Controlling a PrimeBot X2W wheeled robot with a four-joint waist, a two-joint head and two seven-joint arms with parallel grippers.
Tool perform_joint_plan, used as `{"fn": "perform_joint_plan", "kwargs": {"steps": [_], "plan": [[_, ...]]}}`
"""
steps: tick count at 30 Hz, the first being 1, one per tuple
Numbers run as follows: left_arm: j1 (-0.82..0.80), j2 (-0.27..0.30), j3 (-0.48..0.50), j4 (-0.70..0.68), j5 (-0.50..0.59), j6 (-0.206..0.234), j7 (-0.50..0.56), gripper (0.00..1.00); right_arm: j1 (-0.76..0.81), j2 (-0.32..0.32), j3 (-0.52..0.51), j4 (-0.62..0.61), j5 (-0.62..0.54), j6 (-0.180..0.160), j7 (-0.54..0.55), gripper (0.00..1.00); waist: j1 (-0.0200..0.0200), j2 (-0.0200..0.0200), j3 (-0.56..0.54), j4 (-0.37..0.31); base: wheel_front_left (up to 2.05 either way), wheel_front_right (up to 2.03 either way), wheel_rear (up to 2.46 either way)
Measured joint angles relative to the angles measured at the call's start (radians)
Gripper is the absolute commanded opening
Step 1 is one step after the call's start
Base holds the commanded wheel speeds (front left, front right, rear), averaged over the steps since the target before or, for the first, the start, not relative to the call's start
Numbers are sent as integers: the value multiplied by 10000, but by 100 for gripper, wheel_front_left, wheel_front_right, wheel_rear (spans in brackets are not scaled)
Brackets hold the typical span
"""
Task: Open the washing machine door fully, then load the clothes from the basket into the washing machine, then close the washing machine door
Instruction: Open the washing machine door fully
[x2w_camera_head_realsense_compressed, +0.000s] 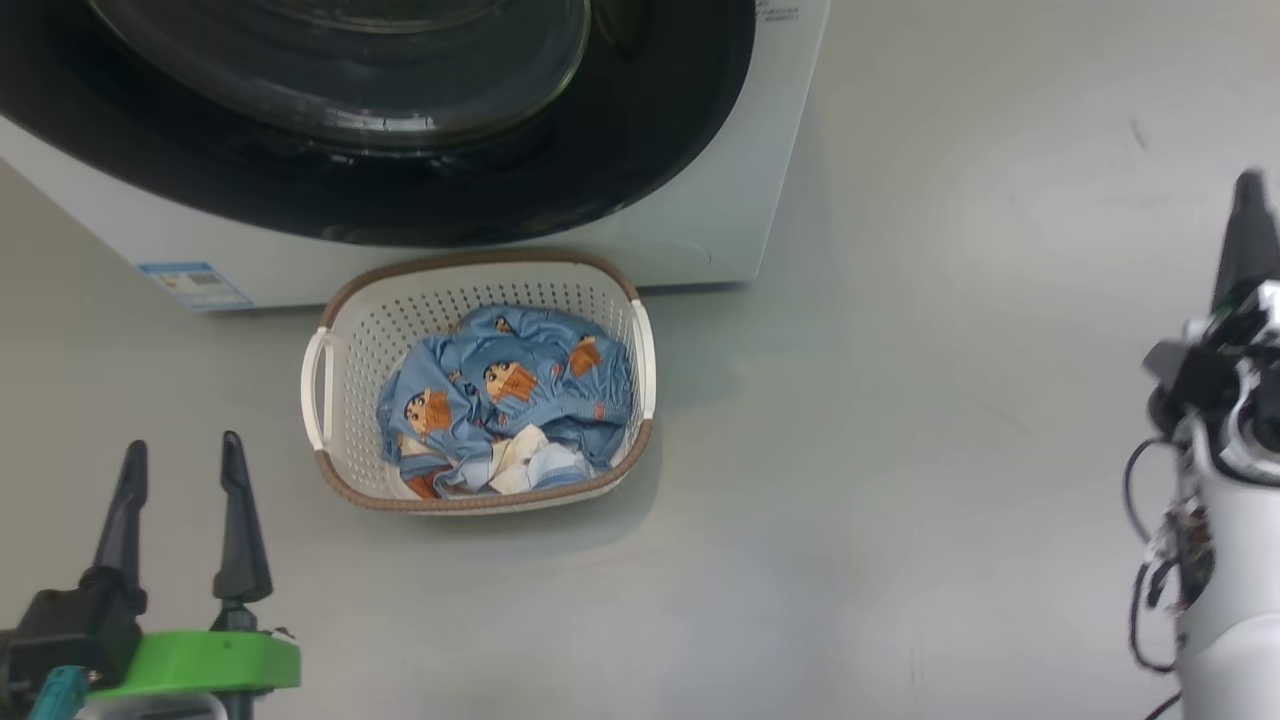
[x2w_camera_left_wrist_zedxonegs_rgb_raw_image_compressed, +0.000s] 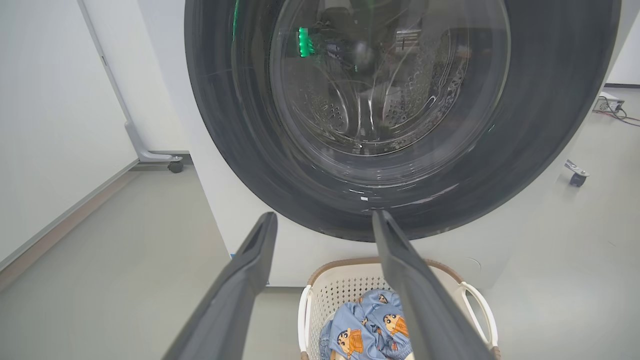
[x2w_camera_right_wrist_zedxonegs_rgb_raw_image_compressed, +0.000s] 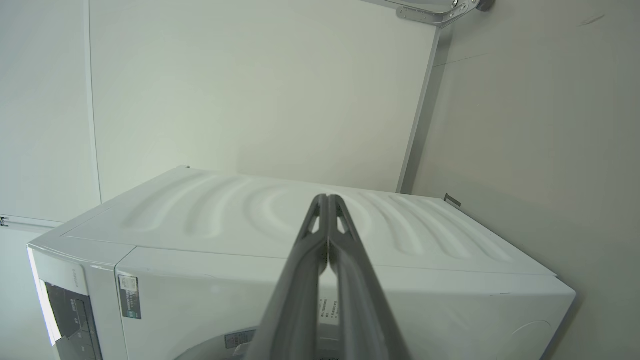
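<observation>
Hovering low and nearest, left gripper (x2w_camera_head_realsense_compressed: 183, 441) has its fingers spread wide, nothing in them. Right gripper (x2w_camera_head_realsense_compressed: 1248, 200) off to the side is pinched together, empty too. Clothes (x2w_camera_head_realsense_compressed: 510, 400) are piled in the basket (x2w_camera_head_realsense_compressed: 365, 340) on the floor, just in front of the washer (x2w_camera_head_realsense_compressed: 700, 235), door (x2w_camera_head_realsense_compressed: 660, 140) shut.

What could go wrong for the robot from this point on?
The door is shut and looks glossy, so a claw might slip when pulling it. The basket stands close beneath the door; a reaching arm may knock it. The clothes lie bunched together, so the open left claw might lift only some.
</observation>
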Motion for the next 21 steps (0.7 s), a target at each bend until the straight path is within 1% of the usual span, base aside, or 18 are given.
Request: {"fn": "perform_joint_plan", "kwargs": {"steps": [4,8,12,17,21], "plan": [[-44,-4,-291,-54,2,-2,0,100,-770,-562,56,-180,353,0,765,0,0,0,522,154,0,0,0],[-347,23,-274,-194,-2,-27,0,100,-1535,-970,493,-303,552,0,1732,0,0,0,1059,323,0,0,0],[-519,56,-399,-245,-6,-27,0,100,-2378,-1177,805,-397,849,0,2458,0,1,0,1573,491,0,0,0],[-890,48,-571,-270,-107,-27,0,100,-3273,-1450,1104,-418,945,0,3064,0,1,0,2119,713,0,0,0],[-973,56,-627,-259,-140,-27,0,100,-3803,-1478,1590,-364,928,0,3551,0,1,-1,2456,879,0,0,0]]}}
